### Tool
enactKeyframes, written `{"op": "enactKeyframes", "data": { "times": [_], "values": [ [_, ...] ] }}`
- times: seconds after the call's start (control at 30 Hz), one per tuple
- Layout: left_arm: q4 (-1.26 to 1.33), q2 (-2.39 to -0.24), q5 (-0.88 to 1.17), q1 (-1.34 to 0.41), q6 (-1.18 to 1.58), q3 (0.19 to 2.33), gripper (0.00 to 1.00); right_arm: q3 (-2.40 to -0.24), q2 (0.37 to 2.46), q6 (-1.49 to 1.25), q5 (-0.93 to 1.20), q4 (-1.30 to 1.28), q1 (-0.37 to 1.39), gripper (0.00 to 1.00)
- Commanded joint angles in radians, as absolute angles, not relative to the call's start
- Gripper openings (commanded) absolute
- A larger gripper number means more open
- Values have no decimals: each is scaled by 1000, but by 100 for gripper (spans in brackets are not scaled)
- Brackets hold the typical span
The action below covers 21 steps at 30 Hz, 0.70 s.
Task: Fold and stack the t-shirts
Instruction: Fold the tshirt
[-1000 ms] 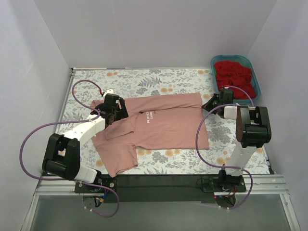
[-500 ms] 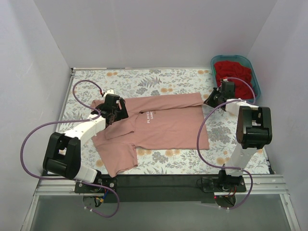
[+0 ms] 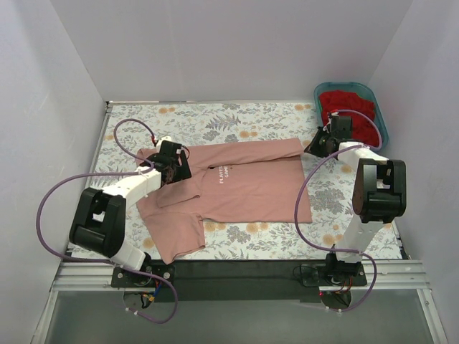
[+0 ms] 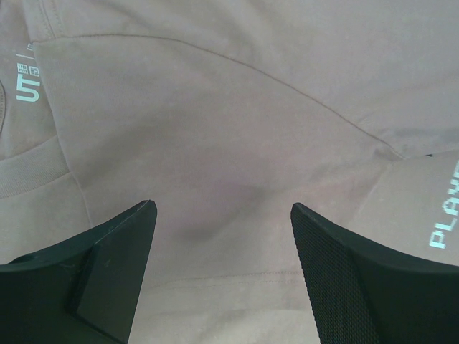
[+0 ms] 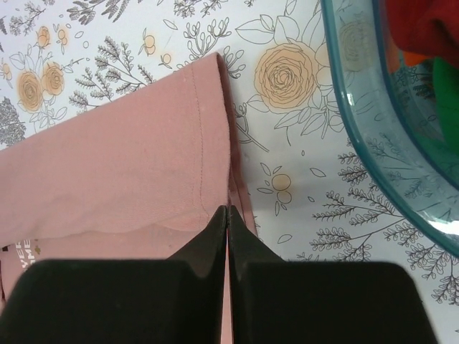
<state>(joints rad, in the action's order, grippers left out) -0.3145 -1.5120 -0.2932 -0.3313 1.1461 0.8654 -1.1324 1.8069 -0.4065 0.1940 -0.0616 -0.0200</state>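
The salmon-pink t-shirt [image 3: 244, 183] lies partly folded on the floral cloth, white lettering on its chest. My left gripper [image 3: 179, 166] hovers over its collar and shoulder area, open, with only pink fabric [image 4: 215, 107] between the fingers [image 4: 222, 206]. My right gripper [image 3: 313, 147] is shut at the shirt's far right hem corner [image 5: 122, 165], its tips [image 5: 227, 209] pinching the hem edge; the cloth there is slightly lifted. The red t-shirt [image 3: 349, 111] sits bunched in the teal tub, and a bit of it [image 5: 423, 29] shows in the right wrist view.
The teal tub [image 3: 380, 122] stands at the back right corner, its rim [image 5: 366, 143] close to my right gripper. Grey-and-orange floral cloth [image 3: 215, 122] covers the table. White walls enclose left, back and right. Purple cables loop from both arms.
My right gripper has drifted slightly back, toward the tub, staying shut. The left arm lowered slightly. The pink shirt has not moved except at its right hem corner, now slightly lifted.
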Motion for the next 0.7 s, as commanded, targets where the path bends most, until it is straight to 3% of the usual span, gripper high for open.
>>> {"op": "enactKeyframes", "data": {
  "times": [0.0, 0.4, 0.6, 0.67],
  "values": [
    [-371, -1549, -353, -334, 1167, 917, 75, -1181, 1746, -380, 207, -90, -28, 1],
    [-459, -1605, -393, -305, 1218, 943, 69, -1161, 1801, -333, 147, -104, -29, 1],
    [-446, -1585, -341, -295, 1224, 940, 69, -1184, 1829, -308, 155, -115, -28, 18],
    [-431, -1550, -319, -291, 1233, 936, 71, -1187, 1816, -301, 175, -120, -26, 30]
  ]
}}
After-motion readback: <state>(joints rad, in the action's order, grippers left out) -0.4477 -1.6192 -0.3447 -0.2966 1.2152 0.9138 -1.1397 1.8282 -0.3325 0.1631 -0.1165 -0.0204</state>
